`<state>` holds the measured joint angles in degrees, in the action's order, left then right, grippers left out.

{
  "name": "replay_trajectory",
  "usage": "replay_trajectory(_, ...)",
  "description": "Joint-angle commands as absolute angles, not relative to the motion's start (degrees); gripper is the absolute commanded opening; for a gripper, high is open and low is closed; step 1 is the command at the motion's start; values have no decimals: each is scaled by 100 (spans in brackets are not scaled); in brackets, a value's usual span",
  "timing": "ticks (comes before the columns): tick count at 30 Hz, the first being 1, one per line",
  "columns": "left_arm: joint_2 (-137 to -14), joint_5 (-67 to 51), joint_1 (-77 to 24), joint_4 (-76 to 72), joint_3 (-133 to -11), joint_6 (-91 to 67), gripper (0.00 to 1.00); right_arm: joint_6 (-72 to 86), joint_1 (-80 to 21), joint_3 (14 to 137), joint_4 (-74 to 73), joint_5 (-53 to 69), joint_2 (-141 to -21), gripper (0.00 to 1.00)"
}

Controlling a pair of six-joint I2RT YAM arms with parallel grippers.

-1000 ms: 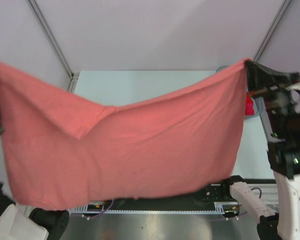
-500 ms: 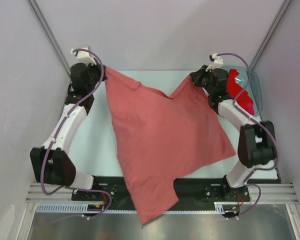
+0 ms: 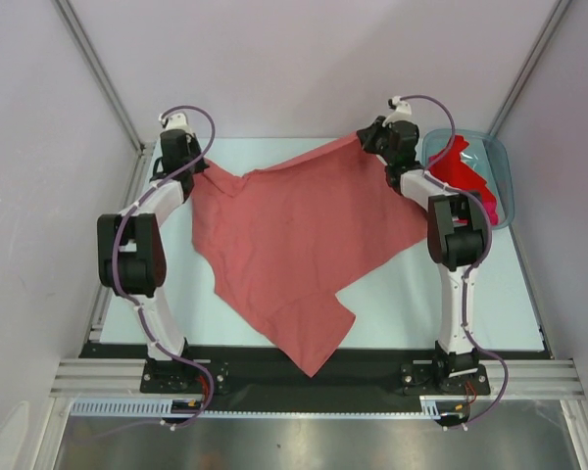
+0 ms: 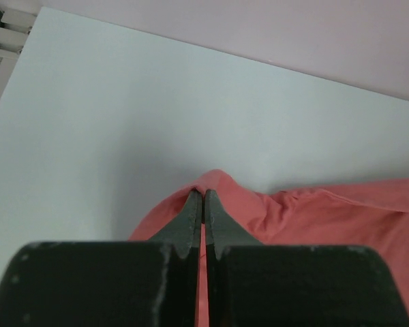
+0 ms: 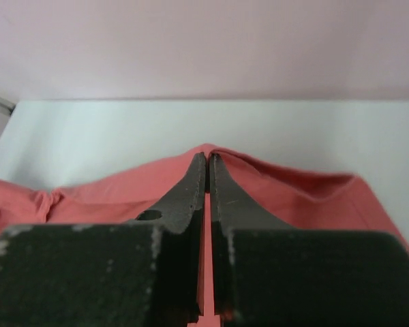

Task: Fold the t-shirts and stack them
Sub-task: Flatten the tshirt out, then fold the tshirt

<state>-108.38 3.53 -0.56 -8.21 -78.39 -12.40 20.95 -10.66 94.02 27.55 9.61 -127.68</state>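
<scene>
We see the pale table [image 3: 392,304] running from the arms' bases out to the far wall. Most of its middle is covered by the salmon-pink t-shirt [image 3: 294,235], spread loose and wrinkled. The shirt's far edge dips between the two far corners, and its near tip lies over the dark strip [image 3: 372,362] at the table's near edge. The left arm [image 3: 137,250] stretches up the left side of the cloth and the right arm [image 3: 458,235] up the right side, both reaching toward the far end of the table. Just right of the right arm, at the far right corner, stands the translucent blue-grey bin [image 3: 502,166], with bunched red t-shirts [image 3: 463,166] inside it, apart from the pink one. The left gripper [image 4: 203,194] has its jaws pressed together on the shirt's far left corner, a small fold of pink cloth humped at the tips. The right gripper [image 5: 208,158] is likewise closed tight, pinching the far right corner, with cloth fanning out on either side of its fingers [image 5: 191,197].
</scene>
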Motion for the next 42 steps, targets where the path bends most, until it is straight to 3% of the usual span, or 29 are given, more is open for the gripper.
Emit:
replay_trajectory(1,-10898,404,-26,-721,-8455,-1081,0,2074,-967,10185,2831,1046,-13138,0)
replay_trajectory(12,-10267,-228,-26,667,-8271,-2171,0,2671,-800,11145,2286,1283,-13843,0)
replay_trajectory(23,-8782,-658,-70,2029,-7455,-3234,0,3287,-484,13375,626,1476,-14721,0)
replay_trajectory(42,-7014,-1661,-404,2768,-5889,-3990,0,3287,-272,12894,-816,1986,-14106,0)
